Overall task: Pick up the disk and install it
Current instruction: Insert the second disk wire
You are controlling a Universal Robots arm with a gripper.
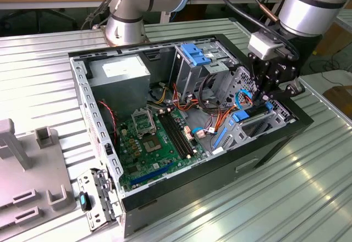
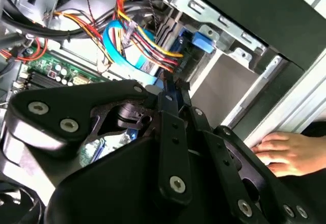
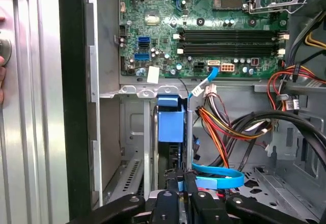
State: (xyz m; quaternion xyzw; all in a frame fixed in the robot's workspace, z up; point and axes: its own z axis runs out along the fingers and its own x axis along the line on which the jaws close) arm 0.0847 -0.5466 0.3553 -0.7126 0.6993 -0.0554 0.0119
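Exterior view shows the gripper (image 1: 268,96) reaching down into the open computer case (image 1: 165,198), fingers pinched narrow on the upper edge of the disk (image 1: 250,122), which stands on edge in the bay directly below them. Loose cables (image 3: 229,127) crowd just beside the fingers; one could snag or get pinched under the disk, jamming it short of seated. A hand (image 2: 288,152) rests near the case.

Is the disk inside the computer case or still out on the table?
Inside: the disk stands on edge in the case's drive bay, with the gripper directly above it.
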